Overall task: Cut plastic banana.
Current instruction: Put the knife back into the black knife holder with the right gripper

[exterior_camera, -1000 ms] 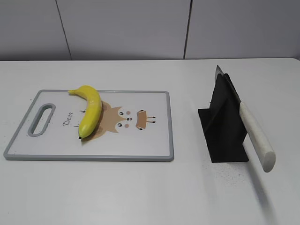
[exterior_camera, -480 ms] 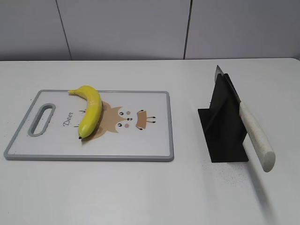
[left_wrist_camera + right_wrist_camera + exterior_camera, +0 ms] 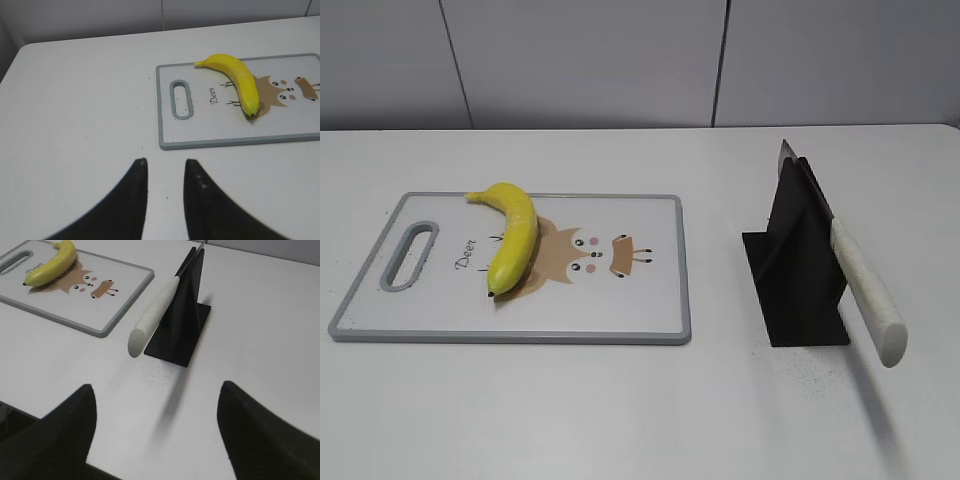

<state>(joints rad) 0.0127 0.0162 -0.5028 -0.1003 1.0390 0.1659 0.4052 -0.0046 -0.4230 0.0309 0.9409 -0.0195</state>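
Fetching the knife (image 3: 860,285) looks like the step in hand. It leans in a black stand (image 3: 798,275), its pale handle sticking out free toward the right gripper (image 3: 155,427), which hangs wide apart and empty. A good grasp would close squarely around the handle's middle, then lift along the slot. The left gripper (image 3: 166,172), slightly parted, holds nothing. The banana (image 3: 513,235) lies uncut on the cutting board (image 3: 640,310), well apart from the knife.

Deer-print cutting board (image 3: 620,310), knife (image 3: 860,285) in black stand (image 3: 800,290)
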